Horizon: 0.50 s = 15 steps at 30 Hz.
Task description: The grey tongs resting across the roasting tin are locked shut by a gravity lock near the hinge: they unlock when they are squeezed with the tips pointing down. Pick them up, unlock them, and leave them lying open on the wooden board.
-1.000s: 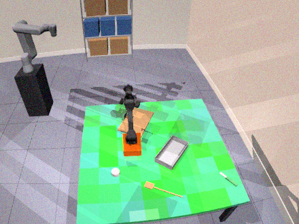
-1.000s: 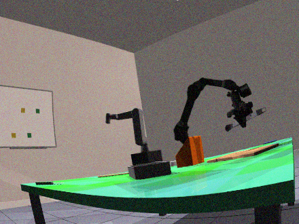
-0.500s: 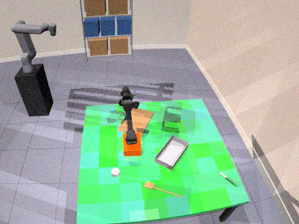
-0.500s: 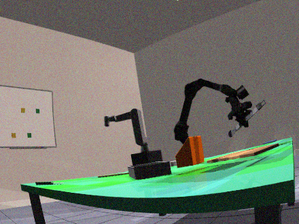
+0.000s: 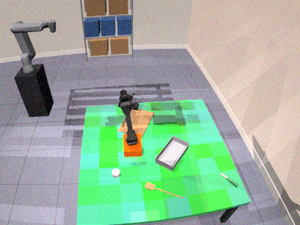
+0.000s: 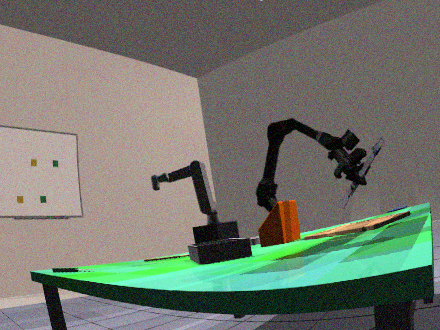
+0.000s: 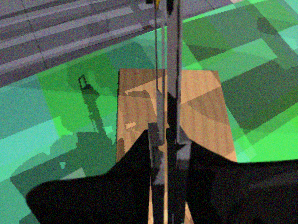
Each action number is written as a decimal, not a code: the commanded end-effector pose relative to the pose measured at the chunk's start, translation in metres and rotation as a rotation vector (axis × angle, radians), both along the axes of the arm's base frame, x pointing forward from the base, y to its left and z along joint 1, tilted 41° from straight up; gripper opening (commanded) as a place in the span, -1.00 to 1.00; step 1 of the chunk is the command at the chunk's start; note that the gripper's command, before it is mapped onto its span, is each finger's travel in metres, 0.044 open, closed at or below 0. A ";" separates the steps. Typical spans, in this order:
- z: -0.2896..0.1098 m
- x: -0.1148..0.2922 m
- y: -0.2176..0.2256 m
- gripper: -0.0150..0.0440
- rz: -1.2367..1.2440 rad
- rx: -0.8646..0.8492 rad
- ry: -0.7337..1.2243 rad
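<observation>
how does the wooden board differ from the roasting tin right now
The wooden board is flat, tan and rimless; the roasting tin is grey with raised walls and a pale floor. The board lies at the table's far side, directly under the tool that is shut on the grey tongs; the tin sits off to one side with nothing over it. Both rest on the green table, and neither carries anything.

The arm is showing matte black all over, built of slim rounded links joined by thicker cylindrical joints, with no cables or markings visible. It is standing on a bright orange block base with a slanted face. The gripper is looking black and boxy, and its fingers are appearing in the wrist view as broad dark wedges.
</observation>
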<state>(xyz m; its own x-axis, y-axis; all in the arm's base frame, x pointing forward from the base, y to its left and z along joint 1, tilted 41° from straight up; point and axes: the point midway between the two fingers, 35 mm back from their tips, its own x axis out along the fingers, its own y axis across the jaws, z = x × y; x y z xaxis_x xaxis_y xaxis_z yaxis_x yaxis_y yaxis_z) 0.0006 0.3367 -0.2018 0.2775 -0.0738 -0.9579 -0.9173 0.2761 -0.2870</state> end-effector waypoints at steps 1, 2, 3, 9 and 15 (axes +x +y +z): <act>0.006 -0.001 0.003 -1.00 0.013 0.067 -0.022; 0.007 -0.001 0.003 -1.00 0.017 0.082 -0.027; 0.008 -0.002 0.003 -1.00 0.021 0.097 -0.032; 0.015 -0.003 0.001 -1.00 0.043 0.189 -0.061; 0.024 -0.005 -0.002 -1.00 0.061 0.282 -0.087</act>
